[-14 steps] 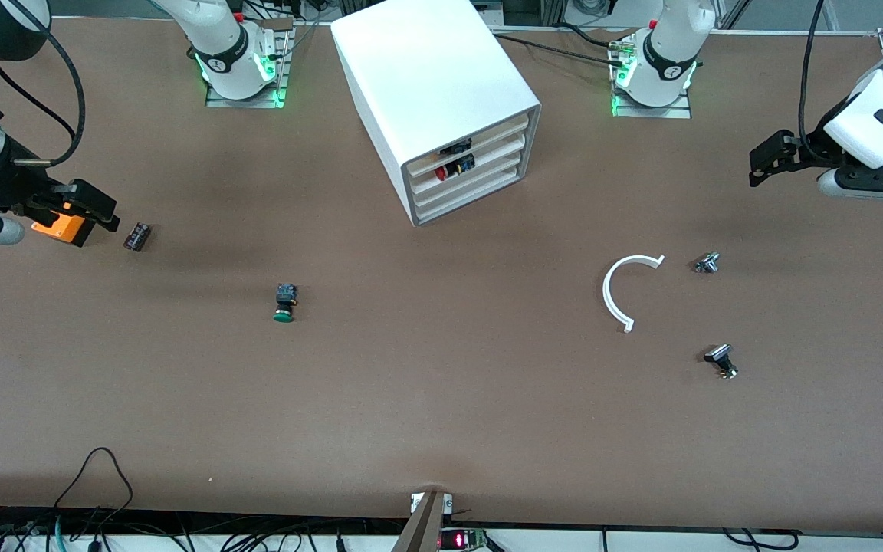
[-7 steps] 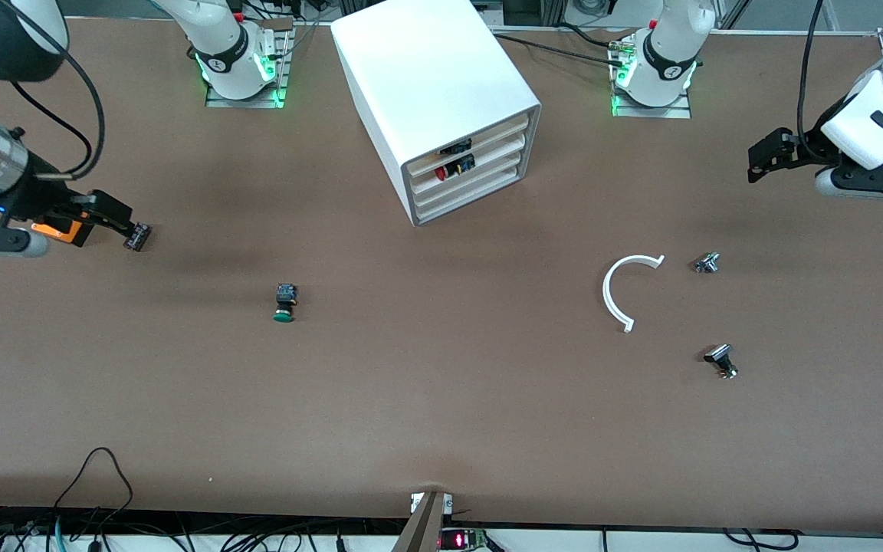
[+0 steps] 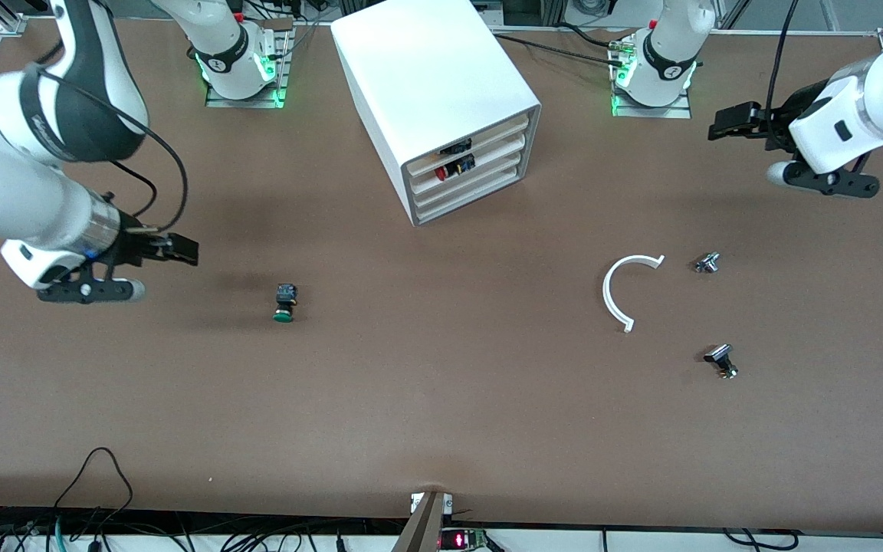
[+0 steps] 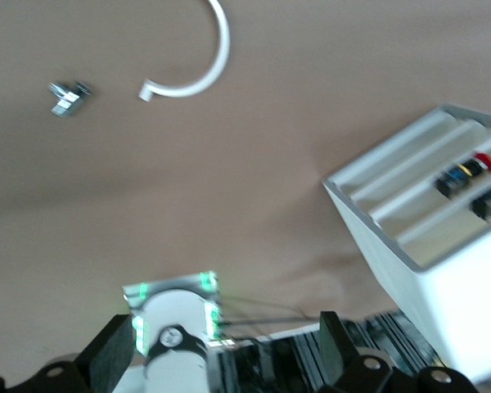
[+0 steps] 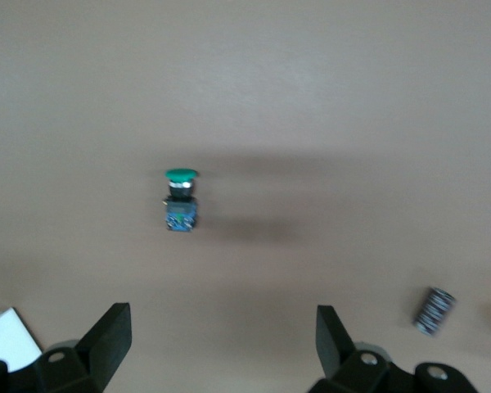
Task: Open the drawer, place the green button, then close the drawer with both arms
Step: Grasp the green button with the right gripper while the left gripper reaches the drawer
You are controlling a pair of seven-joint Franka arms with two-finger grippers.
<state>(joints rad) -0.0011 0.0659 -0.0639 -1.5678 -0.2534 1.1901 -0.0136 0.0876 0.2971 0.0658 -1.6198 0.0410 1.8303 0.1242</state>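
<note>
— Green cap, black-and-blue body: button (image 3: pixel 283 301) lying on its side on the worktop (image 3: pixel 441 399), nearer the front camera than the cabinet (image 3: pixel 434 84), toward the right arm's end. Right hand (image 3: pixel 181 251) over the worktop near it, spread wide, empty.

— Good. Line up over the blocky body, not the cap; likely to slip on that round top. Turn the wrist to close across the flat sides, then drop straight down.

— And the left hand (image 3: pixel 725 123)?

— Up over the left arm's end of the worktop, well apart from the cabinet, parted too, holding nothing. Presumably meant for the drawer (image 3: pixel 480 163).

— None pulled out yet, by the look of the fronts.

— So come in square to the front, catch one drawer only, pull straight along its slide. Mind the cabinet: probably light, apt to skid if tugged at an angle.

— Hold the button back until then?

— Yes. Lift, keep clear of the left arm, lower in gently rather than dropping.
</note>
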